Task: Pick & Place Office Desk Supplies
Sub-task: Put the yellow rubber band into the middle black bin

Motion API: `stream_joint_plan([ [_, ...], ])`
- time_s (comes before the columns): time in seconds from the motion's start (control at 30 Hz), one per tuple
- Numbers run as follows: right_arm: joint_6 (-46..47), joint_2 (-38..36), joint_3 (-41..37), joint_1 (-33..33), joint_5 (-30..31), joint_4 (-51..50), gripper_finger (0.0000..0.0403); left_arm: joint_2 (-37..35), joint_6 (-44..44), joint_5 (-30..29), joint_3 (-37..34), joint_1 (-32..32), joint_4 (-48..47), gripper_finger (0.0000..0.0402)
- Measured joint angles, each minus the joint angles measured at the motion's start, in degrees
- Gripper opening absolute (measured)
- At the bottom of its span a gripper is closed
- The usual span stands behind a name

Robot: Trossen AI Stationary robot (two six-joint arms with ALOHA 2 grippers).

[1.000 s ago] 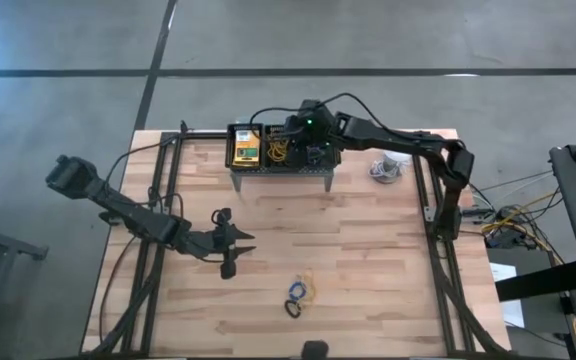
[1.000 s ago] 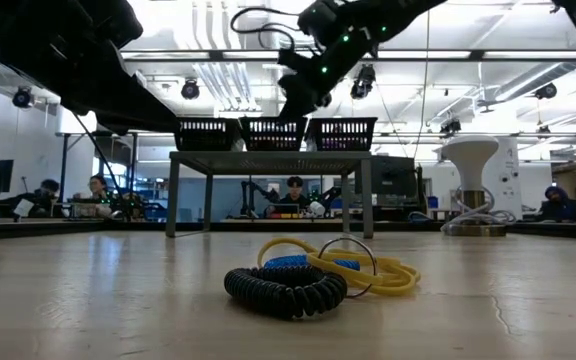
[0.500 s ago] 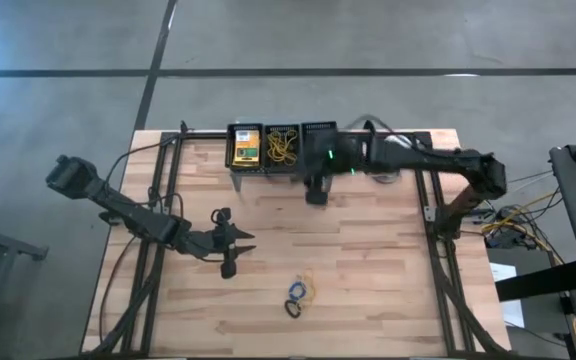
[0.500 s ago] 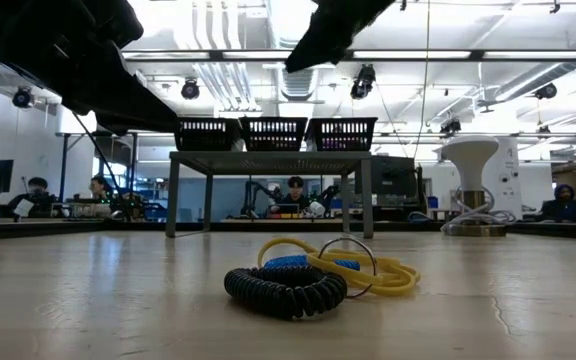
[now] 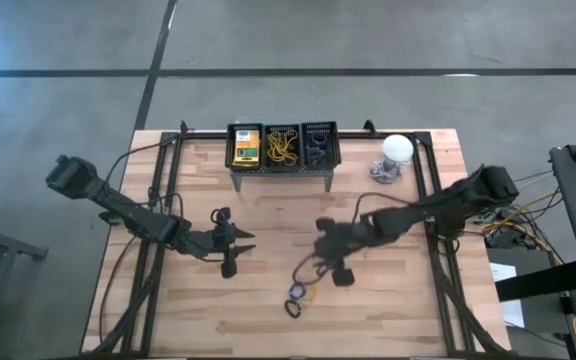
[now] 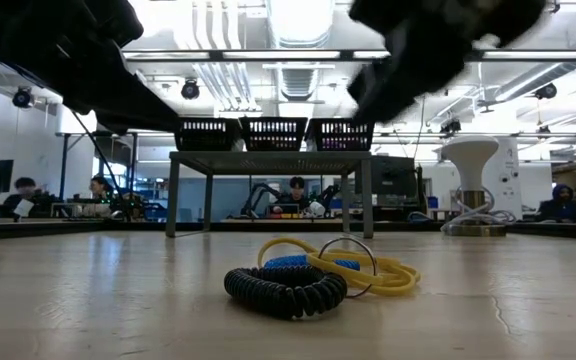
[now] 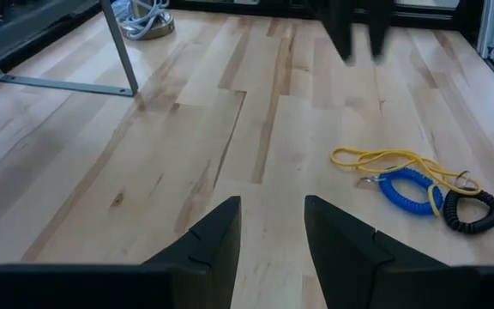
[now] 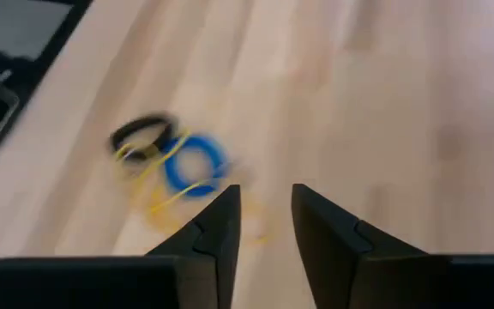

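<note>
A small heap of elastic loops lay nearest the table's front edge, at about six o'clock from its centre: a black coiled loop (image 5: pixel 292 308) touching a blue coiled loop (image 5: pixel 296 291), with thin yellow rubber bands (image 5: pixel 308 281) draped across them. Just beyond the heap, at roughly one o'clock from it, the right gripper (image 5: pixel 330 262) hung above the wood, its two fingers parted by a narrow gap and nothing between them. The left gripper (image 5: pixel 230 243) waited at about half past ten from the heap, well apart from it, fingers set a little apart and likewise carrying nothing. At twelve o'clock, along the table's (image 5: pixel 388 320) far edge, a grey perforated metal stand (image 5: pixel 282 172) bore three dark mesh bins side by side: a yellow-and-green crayon box (image 5: pixel 247 147) in the left bin, more yellow bands (image 5: pixel 282 147) in the middle bin, and purple loops (image 5: pixel 317 148) in the right one. A white dome-shaped object (image 5: pixel 396 149) stood at about three o'clock from the stand, near the far right corner. People sat at desks in the room beyond.
</note>
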Motion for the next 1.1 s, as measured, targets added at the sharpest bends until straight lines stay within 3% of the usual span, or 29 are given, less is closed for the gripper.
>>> stream_joint_plan([
  [0.1, 2.61, 2.87, -2.56, 2.45, -1.49, 6.33, 0.013, 0.0, 0.03, -0.96, 0.0, 0.0, 0.01, 0.0133],
  [0.3, -0.63, 11.42, -4.17, 6.56, -1.81, 15.12, 0.0202, 0.0, -0.03, -1.11, 0.0, 0.0, -0.23, 0.0133],
  [0.47, -15.0, 17.24, -1.91, 8.63, -1.42, 15.72, 0.0226, 0.0, -0.03, -1.29, 0.0, 0.0, -0.04, 0.0133],
  [0.57, -17.76, 20.14, 0.28, 8.9, -1.73, 15.48, 0.0224, 0.0, -0.03, -1.29, 0.0, 0.0, -0.03, 0.0133],
  [0.73, -18.8, 22.24, 4.43, 8.93, -2.4, 9.35, 0.0176, 0.0, -0.24, -1.29, 0.0, -0.04, -0.06, 0.0133],
  [1.0, -18.09, 20.72, 9.31, 8.64, -1.25, -5.96, 0.0023, 0.0, -0.18, -1.29, 0.0, -0.02, -0.08, 0.0133],
  [1.1, -17.66, 19.18, 11.71, 8.55, -0.74, -12.22, 0.0015, 0.0, -0.11, -1.27, 0.0, -0.02, -0.08, 0.0133],
])
